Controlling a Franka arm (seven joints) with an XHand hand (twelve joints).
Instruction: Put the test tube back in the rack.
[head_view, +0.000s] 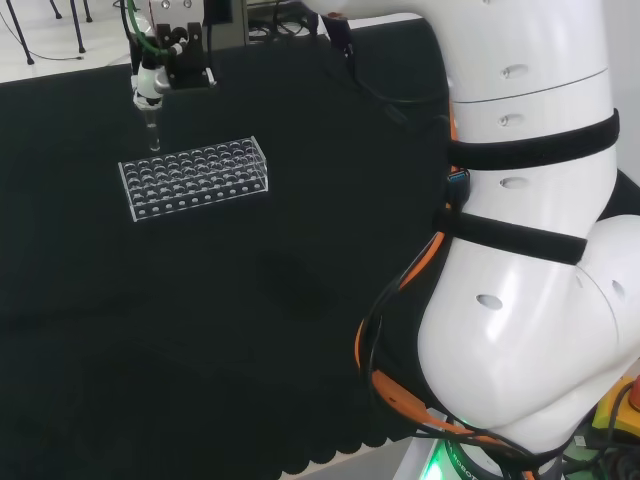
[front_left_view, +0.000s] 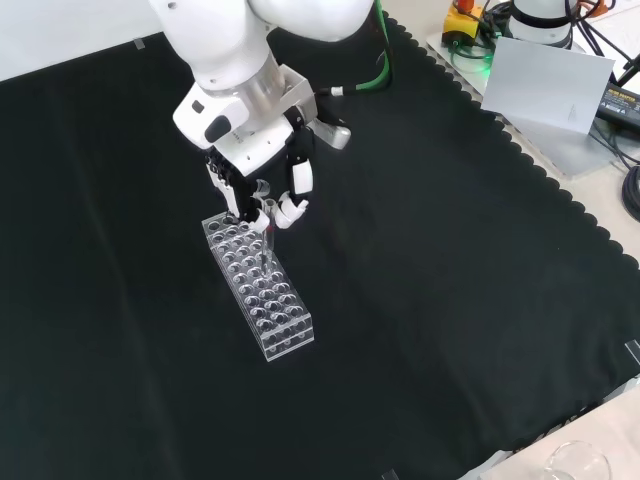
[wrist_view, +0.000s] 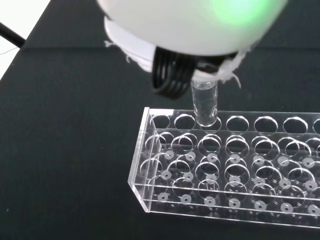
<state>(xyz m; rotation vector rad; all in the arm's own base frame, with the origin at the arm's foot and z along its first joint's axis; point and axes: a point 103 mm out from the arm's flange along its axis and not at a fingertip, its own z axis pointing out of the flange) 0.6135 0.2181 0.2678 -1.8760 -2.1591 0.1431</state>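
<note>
Your hand (front_left_view: 262, 185) hangs over the far end of the rack (front_left_view: 258, 287) in the front view, fingers curled and pinched on the test tube (front_left_view: 268, 222). The tube is upright, its upper part inside the fingers, its lower part clear of them.

In the wrist view the test tube (wrist_view: 204, 104) stands with its rounded bottom at a hole in the rack's (wrist_view: 225, 165) outermost row, the third hole from the rack's end. You cannot tell from that view whether the bottom has entered the hole or sits just above it.

In the head view the hand (head_view: 160, 68) is above the rack's (head_view: 195, 177) left end, and the tube (head_view: 152, 128) hangs straight down to the rack's back left corner, its tip at about the level of the rack's top plate.

The rack is clear plastic, lying flat on the black cloth of the table (front_left_view: 450, 250). Its other holes look empty where the wrist view shows them.
</note>
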